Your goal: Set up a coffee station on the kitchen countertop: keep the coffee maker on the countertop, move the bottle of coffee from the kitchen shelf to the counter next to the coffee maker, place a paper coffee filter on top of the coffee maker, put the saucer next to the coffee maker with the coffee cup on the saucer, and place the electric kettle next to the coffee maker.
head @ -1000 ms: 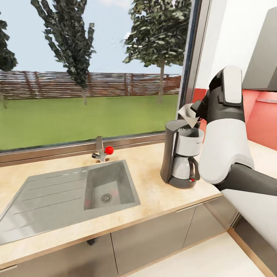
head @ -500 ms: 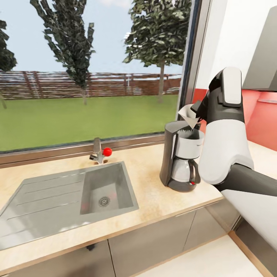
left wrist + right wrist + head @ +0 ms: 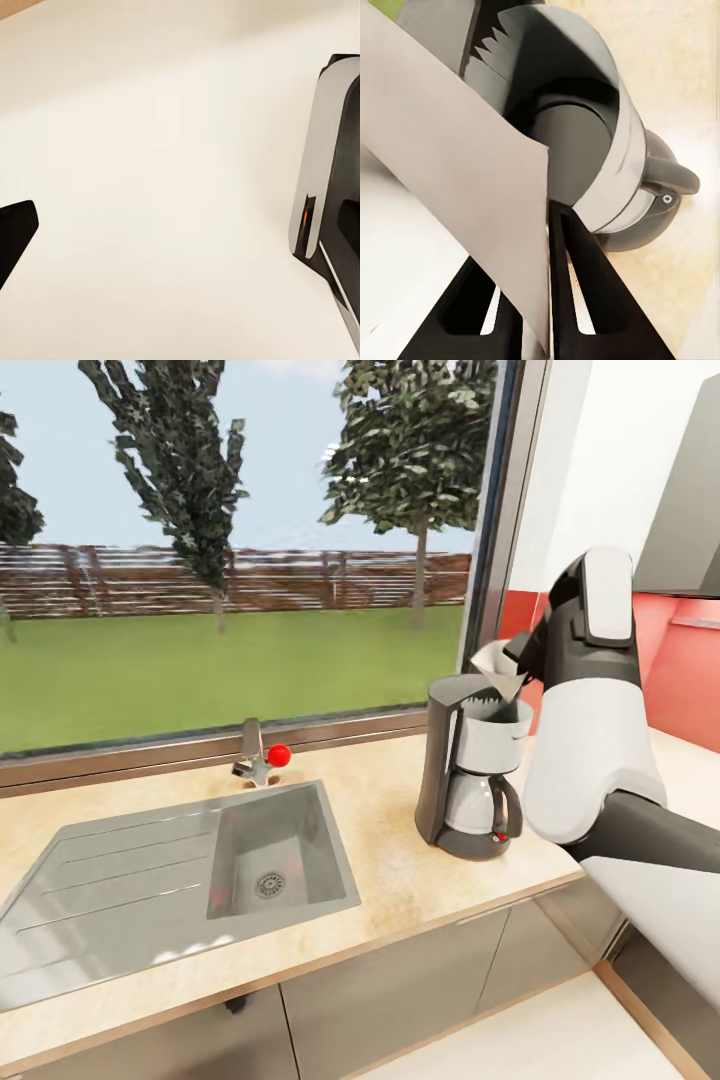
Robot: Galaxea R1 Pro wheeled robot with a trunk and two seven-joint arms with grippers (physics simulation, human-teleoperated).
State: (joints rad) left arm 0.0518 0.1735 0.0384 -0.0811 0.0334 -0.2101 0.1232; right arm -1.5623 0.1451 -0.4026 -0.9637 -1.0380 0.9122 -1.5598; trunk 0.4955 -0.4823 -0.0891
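1. The paper coffee filter (image 3: pixel 497 666) is clamped between the fingers of the right gripper (image 3: pixel 534 300) and held just above the open top of the coffee maker (image 3: pixel 470 770).
2. Over the last second the filter has been carried slightly rightward.
3. Placement appears close; release is not yet done.
4. The left gripper is open and empty.

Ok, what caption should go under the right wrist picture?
Right gripper holding the paper filter just above the coffee maker.
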